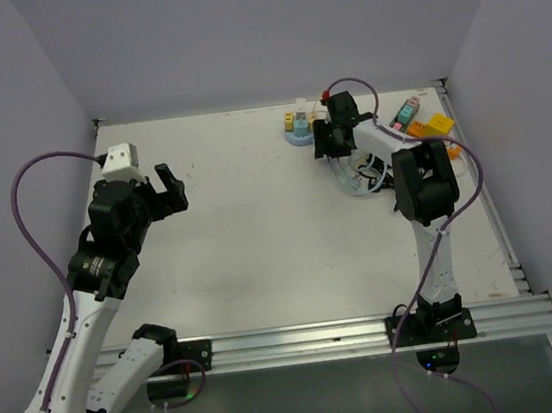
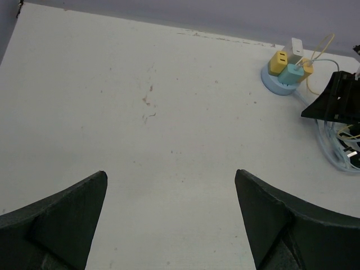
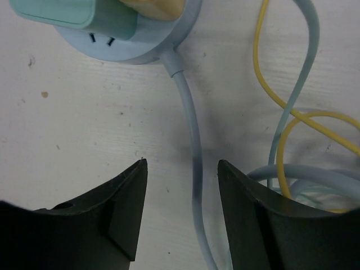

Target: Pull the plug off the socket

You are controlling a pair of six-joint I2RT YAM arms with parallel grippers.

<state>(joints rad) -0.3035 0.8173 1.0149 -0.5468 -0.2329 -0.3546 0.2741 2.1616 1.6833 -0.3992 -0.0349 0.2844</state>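
The teal plug (image 3: 73, 14) sat in the blue socket (image 3: 140, 48) at the counter's (image 2: 169, 112) far side, a yellow plug (image 3: 160, 7) beside it. The right claw (image 3: 180, 169) hung just beside the socket, partly open, straddling its cord (image 3: 191, 129) without touching it. The left claw (image 2: 170, 171) gaped wide over the counter's left side, well apart.

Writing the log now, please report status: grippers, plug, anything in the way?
Left gripper open, away. Right gripper jaws apart, straddling blue cable. Teal plug seated in socket. Yellow cable alongside.
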